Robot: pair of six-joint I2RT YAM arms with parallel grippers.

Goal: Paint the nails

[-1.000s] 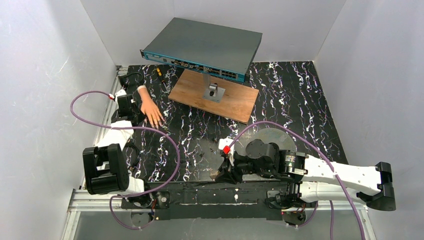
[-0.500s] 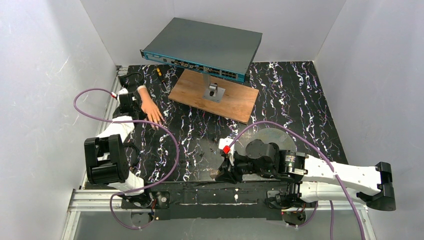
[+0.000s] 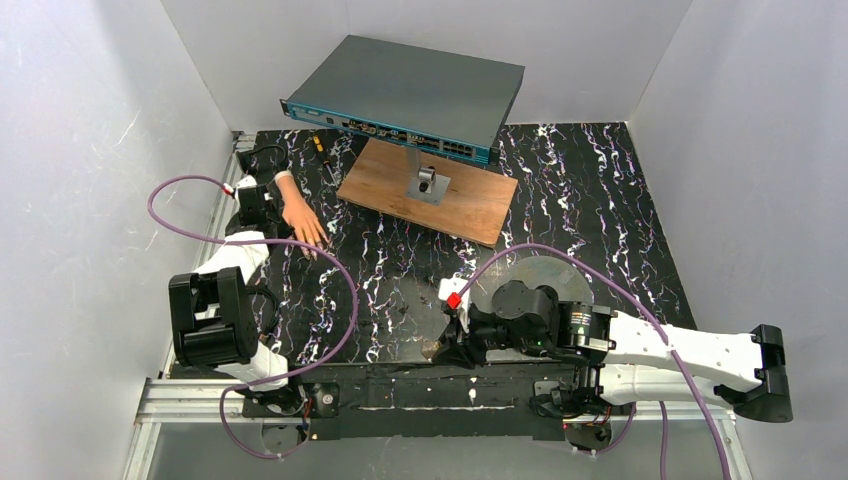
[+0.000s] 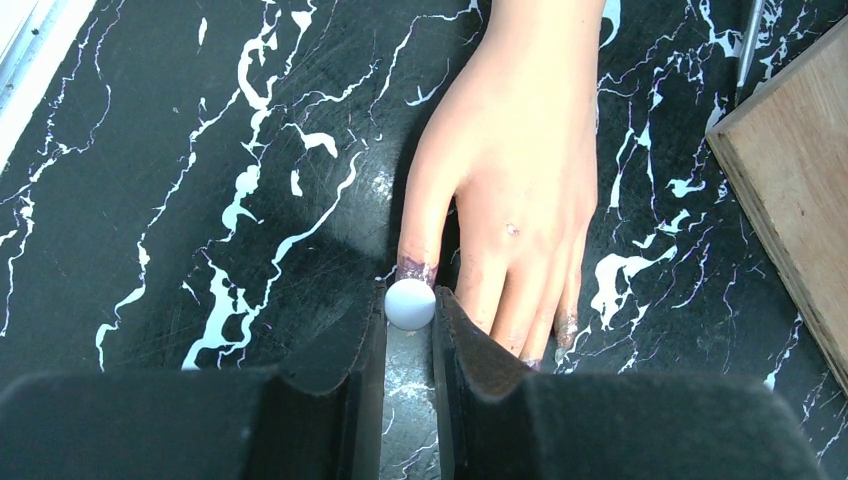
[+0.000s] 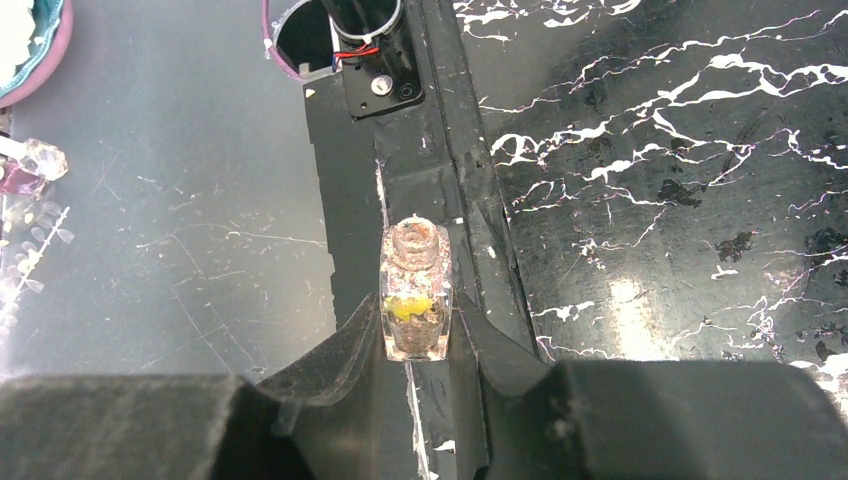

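Observation:
The peach mannequin hand (image 3: 300, 216) lies palm down at the table's far left, its fingers pointing toward the left wrist camera (image 4: 520, 170). The nails show purple smears; the thumb nail (image 4: 416, 270) is the clearest. My left gripper (image 4: 410, 306) is shut on a small white round cap (image 4: 410, 303), seen end-on, right at the thumb tip. From above, the left gripper (image 3: 270, 222) hovers beside the hand. My right gripper (image 5: 415, 330) is shut on a small clear uncapped bottle (image 5: 415, 295) with a yellow fleck inside, held at the table's near edge (image 3: 440, 345).
A network switch (image 3: 410, 95) stands on a post over a wooden board (image 3: 430, 190) at the back. A round grey disc (image 3: 545, 272) lies beside the right arm. Small tools (image 3: 318, 143) lie near the back left. The board's corner (image 4: 800, 200) is right of the hand.
The left arm raised its elbow and carried the gripper slightly farther back along the hand, then held. The right arm and the bottle have stayed put.

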